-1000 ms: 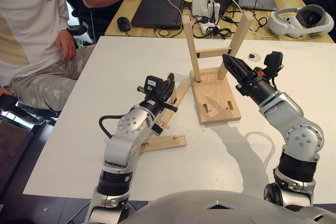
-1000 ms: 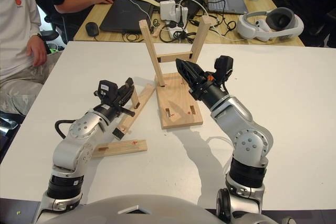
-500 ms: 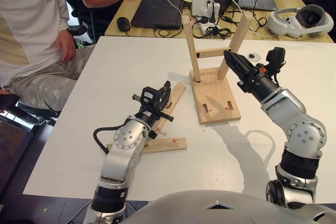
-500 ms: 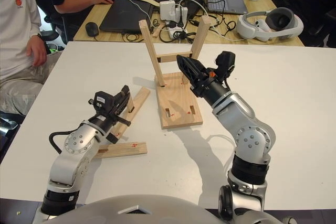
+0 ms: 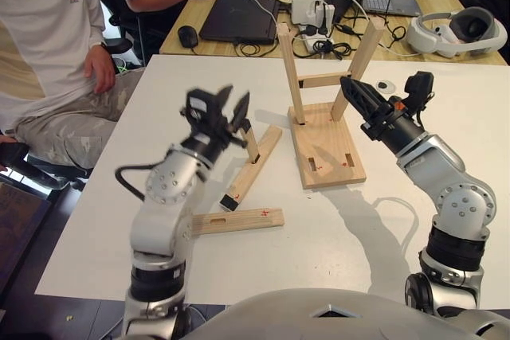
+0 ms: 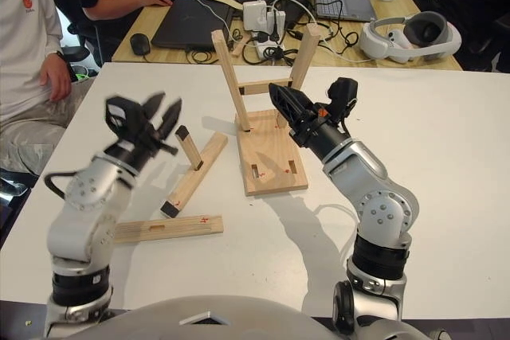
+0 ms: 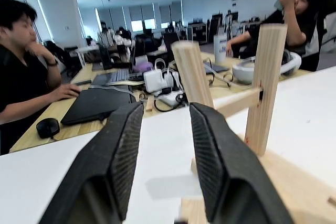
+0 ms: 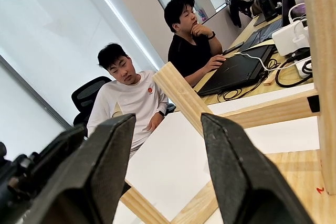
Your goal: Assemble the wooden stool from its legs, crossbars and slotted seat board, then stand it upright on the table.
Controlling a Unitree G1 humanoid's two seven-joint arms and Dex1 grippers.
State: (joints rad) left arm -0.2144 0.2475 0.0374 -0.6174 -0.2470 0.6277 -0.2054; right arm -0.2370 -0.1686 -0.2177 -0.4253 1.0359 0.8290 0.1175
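The slotted seat board (image 5: 328, 149) lies flat on the white table, with two legs (image 5: 292, 77) and a crossbar (image 5: 322, 80) standing up from its far end. My right gripper (image 5: 347, 84) is open, its tips just beside the right-hand leg (image 5: 361, 52); that leg (image 8: 181, 98) shows beyond the jaws in the right wrist view. A loose leg (image 5: 253, 165) with a short crossbar stub (image 5: 250, 143) lies left of the board. Another leg (image 5: 237, 220) lies nearer me. My left gripper (image 5: 233, 98) hangs open and empty in the air to the left of the loose leg.
A wooden desk behind the table carries laptops (image 5: 239, 15), a mouse (image 5: 187, 36), chargers and cables (image 5: 307, 9) and a headset (image 5: 458, 31). A small round disc (image 5: 386, 85) lies on the table by my right arm. A person sits at the table's left.
My left arm has lifted off the loose leg and swung up and to the left, leaving the leg with its stub on the table. The right arm has barely moved.
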